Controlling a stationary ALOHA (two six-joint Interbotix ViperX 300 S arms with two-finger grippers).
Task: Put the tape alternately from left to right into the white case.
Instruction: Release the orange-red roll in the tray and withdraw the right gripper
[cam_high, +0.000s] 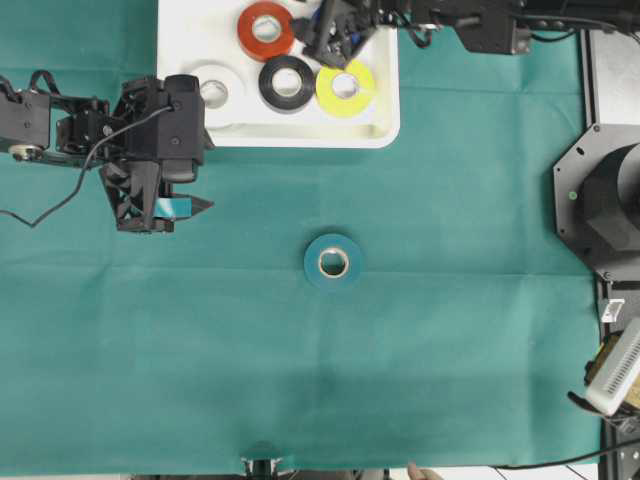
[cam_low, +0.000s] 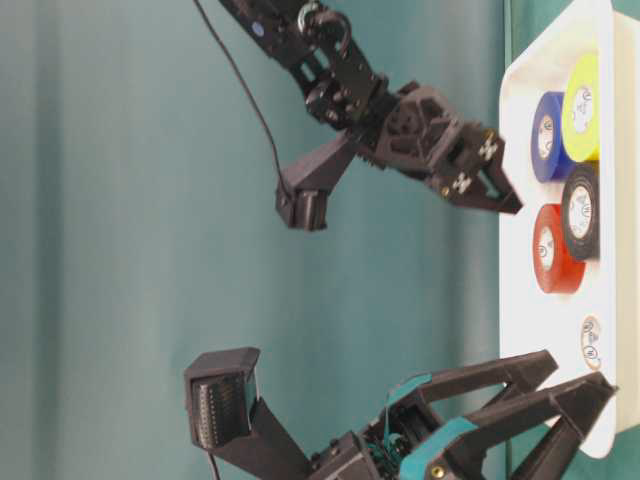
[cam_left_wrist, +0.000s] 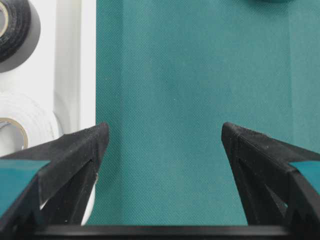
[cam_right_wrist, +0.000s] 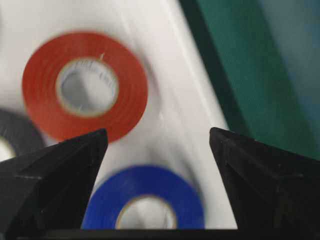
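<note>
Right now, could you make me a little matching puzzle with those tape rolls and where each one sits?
Things:
1. teal roll
2. white roll
3. blue roll
4. black roll

Places:
A. in the white case, at the corner nearest the left tool
B. in the case, right under the open right tool
C. alone on the green cloth, outside the case
D. in the case, between the white roll and the yellow roll

Pairs: 1-C, 2-A, 3-B, 4-D
</note>
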